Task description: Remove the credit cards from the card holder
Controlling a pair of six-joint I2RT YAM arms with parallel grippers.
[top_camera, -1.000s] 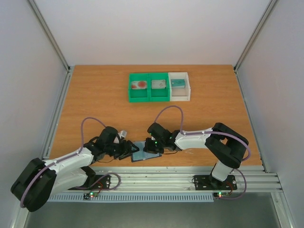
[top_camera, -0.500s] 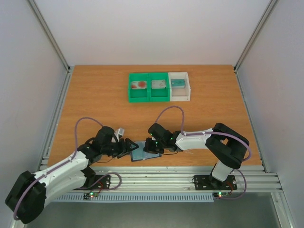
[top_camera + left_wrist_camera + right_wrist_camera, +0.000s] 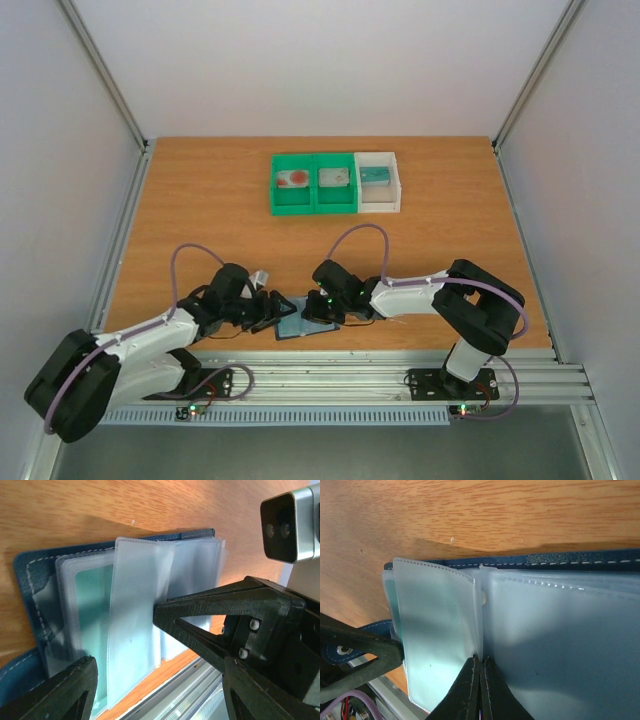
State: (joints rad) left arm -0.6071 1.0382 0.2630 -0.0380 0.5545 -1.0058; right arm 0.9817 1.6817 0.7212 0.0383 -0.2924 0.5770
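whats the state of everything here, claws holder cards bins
holder: lying open, clear sleeves fanned
teal card: inside a sleeve
left claw: open at the sleeves, holding nothing
right claw: shut, tips at the crease between sleeves
green bin: red-blotched card in left compartment, pale card in right
white bin: small teal thing inside

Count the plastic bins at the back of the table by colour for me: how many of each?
Green bins: 2
White bin: 1
Total: 3
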